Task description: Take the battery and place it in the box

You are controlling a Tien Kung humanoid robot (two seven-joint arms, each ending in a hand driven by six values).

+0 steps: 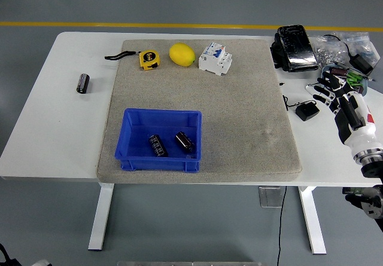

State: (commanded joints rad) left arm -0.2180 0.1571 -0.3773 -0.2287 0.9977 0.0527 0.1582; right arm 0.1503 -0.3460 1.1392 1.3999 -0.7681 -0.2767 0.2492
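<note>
**Loose battery at the far left, only visible hand at the far right**

Lying on bare desk (54, 134) near the left edge, just off the left border of the grey mat (251, 134): one dark battery (82, 83), a short cylinder on its side. Long axis running roughly from the near edge toward the far edge, tipped only slightly. Well apart from the blue box (163, 118), which sits on the mat toward its near-left corner and already holds two batteries (158, 145) lying side by side on the floor, both slanted.

Hovering over the right edge of the desk: the right hand (335, 92), fingers spread and relaxed, grasping nothing, fingertips pointed toward the far-right clutter of a black device (294, 47), plastic bags (344, 42) and a small black adapter (307, 110). Left arm almost out of view.

Hence the deciding relation: the loose battery straight across from the right hand, the whole width of the mat between them, the box nearer the battery and the front edge. Probably a long reach for that hand; the left side clearly closer, if that arm comes in. With the axis running near-to-far, a pinch from the sides likely the easier grip, fingers closing across the round body rather than on its ends. Risk of rolling sideways on the smooth desk if nudged.

Along the mat's far edge, untouched: a yellow tape measure (149, 58), a lemon (182, 54), a white circuit breaker (215, 58).
</note>
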